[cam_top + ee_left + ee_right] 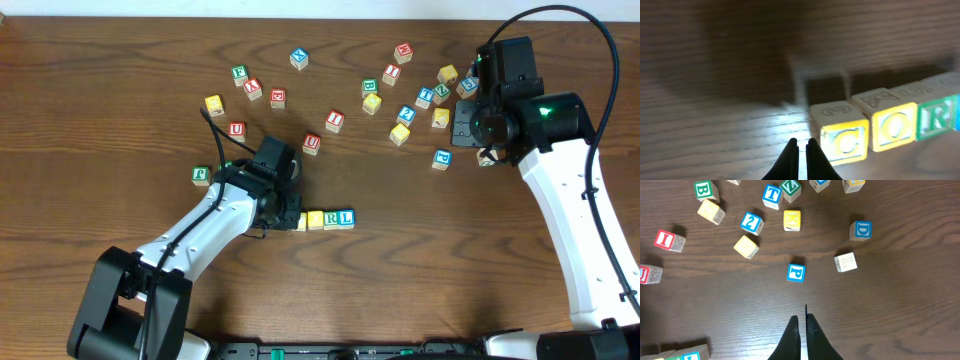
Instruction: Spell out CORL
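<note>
At table [110,90] centre, a shade toward 6 o'clock in the overhead view: one row of four wooden letter cubes, faces touching, reading left to right C cube [842,135], O cube [892,125], R cube [938,116], L cube [346,217]. C and O are yellow-faced; R is green on white; L is blue on white and cut by the frame edge in the left wrist view. From overhead the C cube is largely hidden under the arm. Left gripper [802,142]: at the row's 9 o'clock end, jaws closed tight together, nothing between them; tips just beside the C cube at its 8 o'clock, contact not discernible. Right gripper [802,319]: at the table's 2 o'clock, well apart from the row, jaws pressed together, empty, over bare wood. Ahead of it in the right wrist view: blue P cube [796,273] at 12 o'clock, white I cube [846,262] at 1 o'clock, blue D cube [860,230] beyond that, yellow K cube [792,220] past the P. Loose letter cubes [299,58]: scattered singly across the table from 10 o'clock round to 2 o'clock, faces red, green, blue and yellow, none touching the row.
</note>
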